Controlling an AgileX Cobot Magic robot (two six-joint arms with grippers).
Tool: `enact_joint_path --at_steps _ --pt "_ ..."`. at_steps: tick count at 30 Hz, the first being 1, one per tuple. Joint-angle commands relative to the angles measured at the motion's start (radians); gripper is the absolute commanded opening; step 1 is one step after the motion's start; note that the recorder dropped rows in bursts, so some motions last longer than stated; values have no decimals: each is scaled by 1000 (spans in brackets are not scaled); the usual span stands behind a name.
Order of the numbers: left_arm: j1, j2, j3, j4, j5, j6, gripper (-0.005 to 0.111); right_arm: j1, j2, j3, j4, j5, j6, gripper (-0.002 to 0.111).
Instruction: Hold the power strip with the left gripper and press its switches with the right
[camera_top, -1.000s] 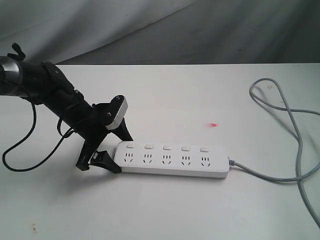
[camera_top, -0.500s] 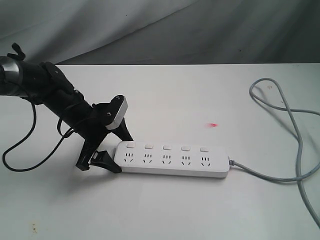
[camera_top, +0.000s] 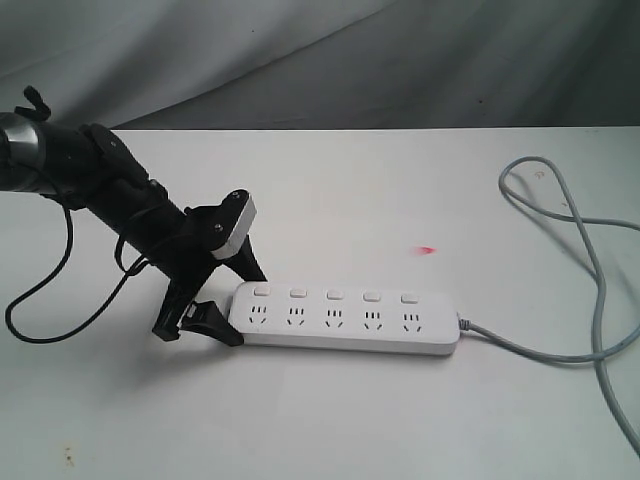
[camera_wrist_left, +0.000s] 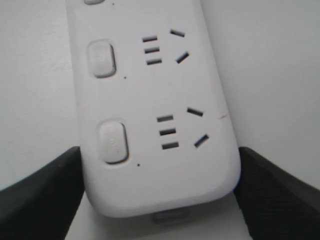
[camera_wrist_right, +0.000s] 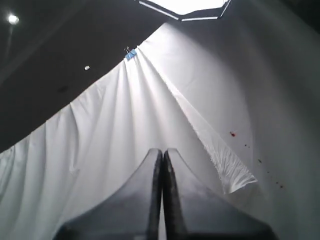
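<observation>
The white power strip (camera_top: 345, 320) lies flat on the white table, its five switches (camera_top: 334, 295) in a row above the sockets. My left gripper (camera_top: 240, 305) straddles the strip's left end, one black finger against each long edge. In the left wrist view both fingers (camera_wrist_left: 55, 185) touch the sides of the power strip (camera_wrist_left: 155, 100), and two switches (camera_wrist_left: 112, 141) and part of a third show. The grey cord (camera_top: 590, 260) leaves the right end and loops back. My right gripper (camera_wrist_right: 162, 151) is shut on nothing, facing white cloth, and is out of the exterior view.
A small red mark (camera_top: 427, 249) sits on the table behind the strip. The left arm's black cable (camera_top: 40, 300) hangs in a loop at the left. Grey cloth (camera_top: 400, 60) backs the table's far edge.
</observation>
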Motion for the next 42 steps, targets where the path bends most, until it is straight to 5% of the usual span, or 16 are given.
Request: enact_joint_path --at_steps 1,12,18,25,31,35,42 --pt "0 2 -5 -29 5 3 23 1 229 -298 -24 187 -81 0" --pt "0 2 -5 -29 5 3 23 3 860 -1126 28 1017 -639 0" --pt "0 2 -5 -29 5 3 23 3 1108 -1341 93 1103 -672 0" --pt "0 2 -5 -29 5 3 23 3 1343 -1343 129 1261 -811 0" --pt "0 2 -5 -29 5 3 23 39 1493 -1262 395 1319 -1266 0" --pt "0 2 -5 -29 5 3 23 155 1576 -1141 443 1285 -1589 0" --pt "0 2 -5 -29 5 3 23 374 1820 -1056 501 1067 -1749 0"
